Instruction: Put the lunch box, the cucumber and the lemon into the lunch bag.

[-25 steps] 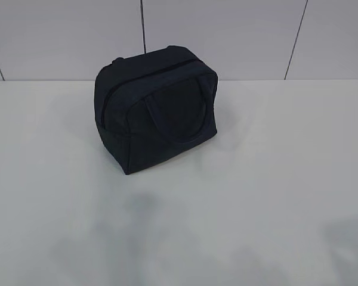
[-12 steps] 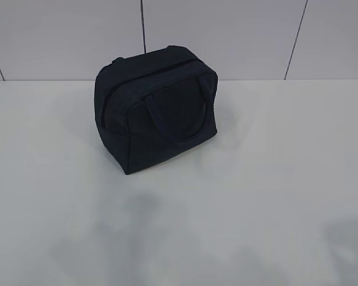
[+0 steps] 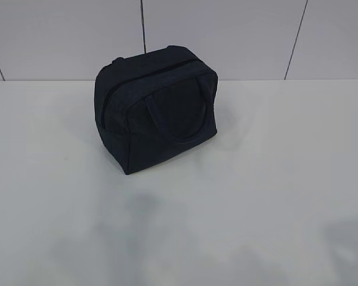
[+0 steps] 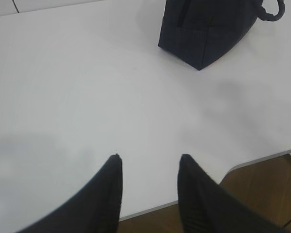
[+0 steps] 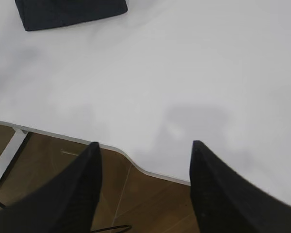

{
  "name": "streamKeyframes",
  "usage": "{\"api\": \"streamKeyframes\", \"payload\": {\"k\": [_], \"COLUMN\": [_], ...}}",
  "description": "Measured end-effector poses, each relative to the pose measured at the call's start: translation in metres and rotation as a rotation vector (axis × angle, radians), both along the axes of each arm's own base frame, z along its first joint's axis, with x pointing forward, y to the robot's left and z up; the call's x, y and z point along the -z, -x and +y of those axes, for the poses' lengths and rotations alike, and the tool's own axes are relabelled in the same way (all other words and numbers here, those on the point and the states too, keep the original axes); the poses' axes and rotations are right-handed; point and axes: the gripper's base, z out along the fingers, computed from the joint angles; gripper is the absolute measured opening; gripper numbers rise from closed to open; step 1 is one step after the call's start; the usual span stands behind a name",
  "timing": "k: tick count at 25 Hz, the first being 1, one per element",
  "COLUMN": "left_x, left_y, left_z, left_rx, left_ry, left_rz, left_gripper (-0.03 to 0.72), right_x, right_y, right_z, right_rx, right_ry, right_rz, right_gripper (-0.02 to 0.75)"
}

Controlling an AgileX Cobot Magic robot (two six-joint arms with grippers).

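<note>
The dark navy lunch bag stands on the white table near the back wall, its zipper shut and a loop handle hanging down its front. It also shows at the top of the left wrist view and at the top left of the right wrist view. The lunch box, the cucumber and the lemon are out of view. My left gripper is open and empty above the table's near edge. My right gripper is open and empty over the table's front edge. Neither gripper shows in the exterior view.
A tiled white wall rises right behind the table. The table's front edge has a curved cut-out, with brown floor below it. A white table leg stands at the lower left of the right wrist view.
</note>
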Motion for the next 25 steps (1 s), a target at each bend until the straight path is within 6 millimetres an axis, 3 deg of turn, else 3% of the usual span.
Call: {"api": "streamKeyframes", "payload": {"k": [25], "left_x": [0.0001], "left_y": [-0.0016], "left_z": [-0.0019], "left_rx": [-0.234], "left_ry": [0.000], "left_rz": [0.002], "left_gripper": [0.238], "right_x": [0.0003], "right_y": [-0.0029], "right_z": [0.0021], "right_rx": [0.176], "right_ry": [0.000], "right_rz": [-0.001], "right_gripper": [0.433]}}
